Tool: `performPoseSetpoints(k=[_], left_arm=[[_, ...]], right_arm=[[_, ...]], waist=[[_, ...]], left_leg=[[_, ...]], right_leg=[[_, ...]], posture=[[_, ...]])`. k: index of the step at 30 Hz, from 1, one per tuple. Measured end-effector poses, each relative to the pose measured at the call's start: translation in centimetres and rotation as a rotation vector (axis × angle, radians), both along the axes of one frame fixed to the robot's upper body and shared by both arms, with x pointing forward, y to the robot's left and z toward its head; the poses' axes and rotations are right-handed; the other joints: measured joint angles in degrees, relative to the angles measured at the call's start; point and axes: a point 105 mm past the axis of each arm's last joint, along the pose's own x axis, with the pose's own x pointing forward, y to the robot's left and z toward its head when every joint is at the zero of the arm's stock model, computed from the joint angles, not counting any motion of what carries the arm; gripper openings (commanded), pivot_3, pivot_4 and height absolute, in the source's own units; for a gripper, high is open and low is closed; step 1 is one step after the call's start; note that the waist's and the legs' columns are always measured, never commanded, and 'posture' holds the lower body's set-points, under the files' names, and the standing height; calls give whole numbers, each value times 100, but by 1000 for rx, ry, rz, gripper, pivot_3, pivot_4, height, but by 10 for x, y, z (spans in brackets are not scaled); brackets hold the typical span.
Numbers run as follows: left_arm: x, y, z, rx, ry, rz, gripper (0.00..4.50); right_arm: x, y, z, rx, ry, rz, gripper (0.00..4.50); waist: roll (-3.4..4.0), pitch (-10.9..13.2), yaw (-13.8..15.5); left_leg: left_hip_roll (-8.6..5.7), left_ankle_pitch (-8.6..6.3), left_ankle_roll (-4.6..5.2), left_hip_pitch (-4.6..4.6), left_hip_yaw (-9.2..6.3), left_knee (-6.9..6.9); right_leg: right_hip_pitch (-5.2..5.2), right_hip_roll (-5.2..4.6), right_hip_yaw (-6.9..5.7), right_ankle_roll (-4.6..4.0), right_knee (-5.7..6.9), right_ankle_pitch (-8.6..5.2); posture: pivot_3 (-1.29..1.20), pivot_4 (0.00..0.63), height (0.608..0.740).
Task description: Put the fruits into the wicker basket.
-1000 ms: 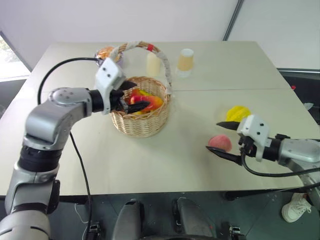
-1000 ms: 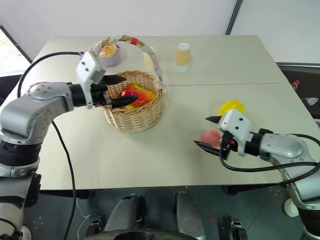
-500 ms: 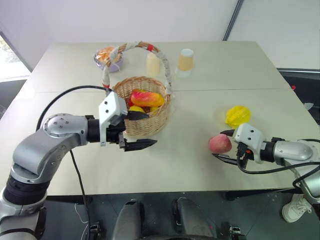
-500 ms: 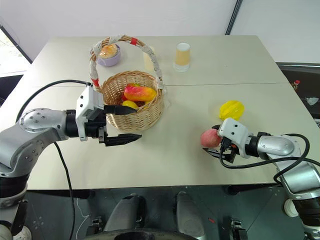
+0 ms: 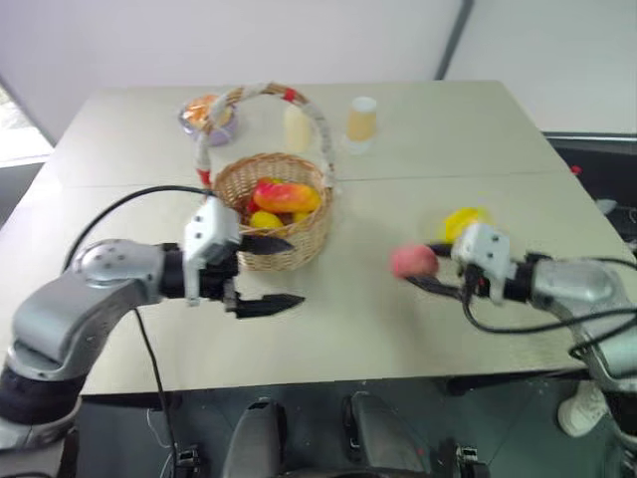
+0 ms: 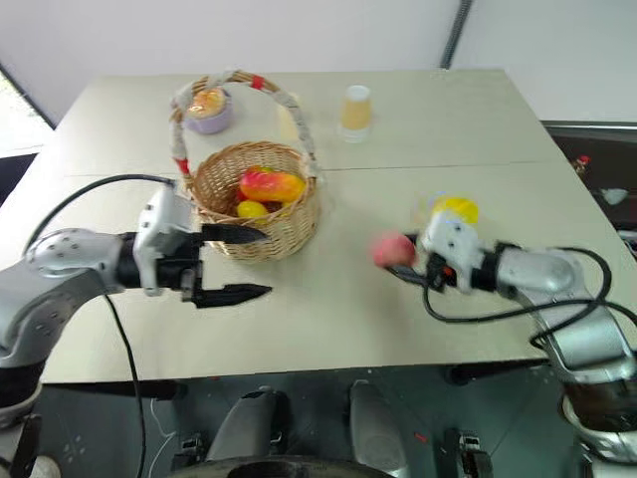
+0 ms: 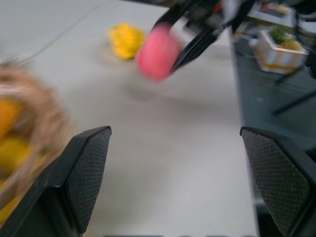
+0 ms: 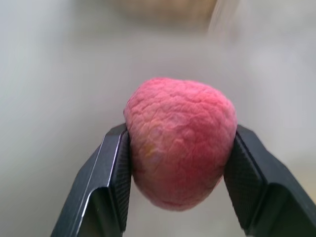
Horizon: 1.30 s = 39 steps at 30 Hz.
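Pink peach [image 8: 178, 148], one, is being gripped by right end effector [image 5: 430, 271]; left end effector [image 5: 267, 272] is being held open; one mango [image 5: 287, 196] is lying in wicker basket [image 5: 299, 244]; one starfruit [image 5: 464, 221] on tabletop [image 5: 338, 319].

Right claw [image 6: 406, 267] now clamped on peach [image 6: 391, 250], lifted off table, left claw [image 6: 231, 264] drawn back from basket [image 6: 257, 204]

On your table [image 5: 398, 329]: wicker basket [image 5: 289, 234] left of centre, mango [image 5: 287, 195] inside. Bowl [image 5: 207, 117] and cup [image 5: 361, 119] behind it. Starfruit [image 5: 460, 221] right, peach [image 5: 412, 261] just left of it.
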Motion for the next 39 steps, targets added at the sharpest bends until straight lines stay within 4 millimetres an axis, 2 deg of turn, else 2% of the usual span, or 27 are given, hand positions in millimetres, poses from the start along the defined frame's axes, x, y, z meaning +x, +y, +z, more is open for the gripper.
performPoseSetpoints(k=[2,4,6,9,13,18,23,26,27,30,31,33,35,37,39], left_arm=[[4,24,6,-32,-9,100,4500],[4,50,6,-33,-8,203,4500],[6,64,6,-39,-22,276,4500],[9,71,9,-65,-64,344,4500],[7,70,7,-86,-82,382,4500],[3,66,3,-90,-88,392,4500],[5,60,4,-108,-89,378,4500],[6,51,5,-135,-84,344,4500],[8,45,6,-141,-86,326,4500],[7,18,6,-145,-91,231,4500],[6,13,4,-143,-84,211,4500],[6,-18,5,-165,-93,117,4500],[3,-39,5,-153,-106,46,4500],[2,-55,4,-145,-120,-4,4500],[2,-65,4,-152,-123,-38,4500]], right_arm=[[-1,30,31,88,-101,79,2039],[2,65,44,163,-133,155,2039],[9,91,40,177,-122,184,2039],[32,120,36,168,-146,152,2039],[58,135,27,132,-164,66,2039],[70,139,15,106,-146,28,4431],[63,141,26,139,-193,53,4431],[48,125,41,182,-237,88,4431],[40,113,42,183,-234,103,4431],[23,52,18,67,-137,63,4431],[22,39,12,38,-108,35,4431],[29,-3,-1,-9,-69,-135,4431],[35,-39,-9,-51,-52,-283,4431],[38,-76,-20,-104,-27,-428,4431],[39,-102,-32,-170,-17,-527,4431]], waist=[[-4,-2,-3],[-2,-1,-7],[0,0,33],[1,1,102],[-1,-1,173],[-1,-1,147],[0,0,128],[-1,0,160],[0,0,189],[1,1,313],[1,1,298],[-1,1,298],[2,1,251],[2,0,228],[3,0,165]], left_leg=[[26,0,0,2,-6,-1],[32,0,-1,3,-7,-6],[28,1,-2,-4,-8,-7],[10,6,-11,-11,1,-7],[-18,5,-11,-16,0,-8],[-22,5,-11,-17,-1,-11],[-17,5,-12,-15,-3,-12],[-19,4,-10,-15,-6,-13],[-24,4,-10,-18,-9,-13],[-43,-3,2,-15,-21,-12],[-45,-5,5,-13,-11,-12],[-50,-5,5,-12,-4,-8],[-52,-4,5,-7,5,-8],[-49,-4,5,-5,6,-7],[-41,-4,5,-3,5,-7]], right_leg=[[3,18,-8,-5,-1,-1],[-1,24,-11,-19,6,-8],[-7,16,-19,-22,11,-10],[-14,-9,-16,-21,10,-8],[-15,-39,-15,-21,8,-7],[-18,-46,-16,-21,9,-7],[-19,-39,-16,-20,13,-7],[-15,-41,-18,-20,9,-7],[-14,-43,-20,-20,7,-7],[14,-60,-23,-20,-21,-7],[13,-70,-20,-20,-21,-8],[13,-71,-16,-20,-21,-8],[12,-63,-6,-18,-17,-7],[13,-39,-2,-18,-18,-7],[11,-24,0,-16,-15,-6]], posture=[[0,150,740],[0,150,740],[0,150,740],[0,150,740],[0,150,740],[0,150,740],[0,150,740],[0,150,740],[0,150,740],[0,150,740],[0,150,740],[0,150,740],[0,150,740],[0,150,740],[0,150,740]])
